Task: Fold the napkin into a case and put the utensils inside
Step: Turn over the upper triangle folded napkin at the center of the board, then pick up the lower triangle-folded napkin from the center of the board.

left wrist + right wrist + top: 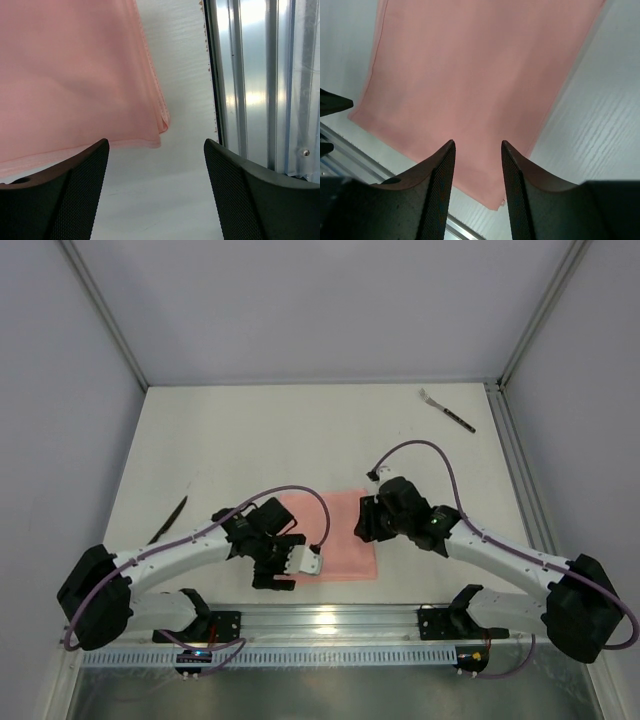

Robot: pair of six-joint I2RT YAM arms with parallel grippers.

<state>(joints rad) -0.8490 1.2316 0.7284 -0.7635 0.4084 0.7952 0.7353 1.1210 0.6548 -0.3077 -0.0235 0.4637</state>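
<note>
Since the coming move turns on the napkin's lie between the two arms, the entries run from the near edge outward. Metal rail (250, 90): along the near edge of the table (250, 430). Left fingers (85, 170): spread wide, nothing between them, touching nothing; they hang over bare table just short of the napkin's near left corner, which lies ahead of them and to one side in the wrist view. Napkin (340, 535): salmon-pink, already folded to a flat oblong with doubled edges showing at that corner; it rests near the table's near edge, between the two arms, and its long axis appears to run roughly near-to-far. Right fingers (442, 170): parted to a moderate gap, pinching nothing, poised over the napkin's right-hand part; you cannot tell from these views whether the tips touch the cloth. Dark slim item (168, 522): on the table left of the left arm, kind not legible. Fork (447, 410): far right of the table, well apart from the napkin, lying diagonally with the prongs toward the far left and the handle toward the near right. The right arm is much the nearer to it, so you would likely fetch it with that arm.
</note>
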